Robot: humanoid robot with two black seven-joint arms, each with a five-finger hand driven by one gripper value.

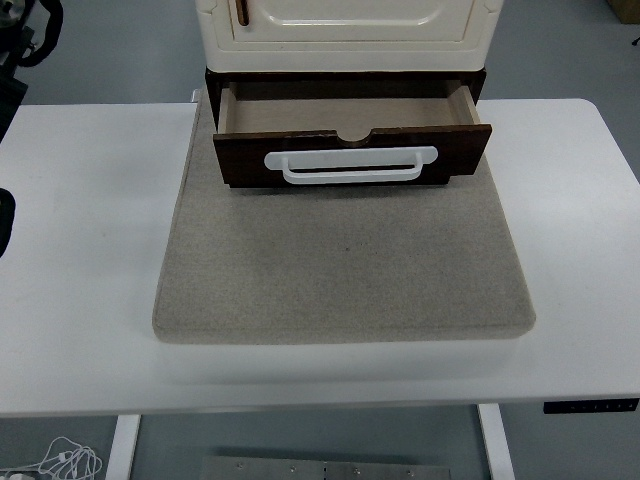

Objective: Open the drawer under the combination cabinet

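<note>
The dark brown wooden drawer (pixel 350 140) with its white bar handle (pixel 350 165) sits pulled out at upper centre, handle running left-right. Only a black sliver of the left arm (pixel 4 220) shows at the left edge; can't tell its fingers.

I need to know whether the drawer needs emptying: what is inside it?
The open drawer shows only its bare tan floor; no items are visible. The back part stays hidden under the cream cabinet, and the dark front panel screens the strip just behind it.

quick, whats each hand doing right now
Left hand: only a dark sliver of the arm shows at the left edge; fingers cannot be told.
Right hand: not in view.
</note>
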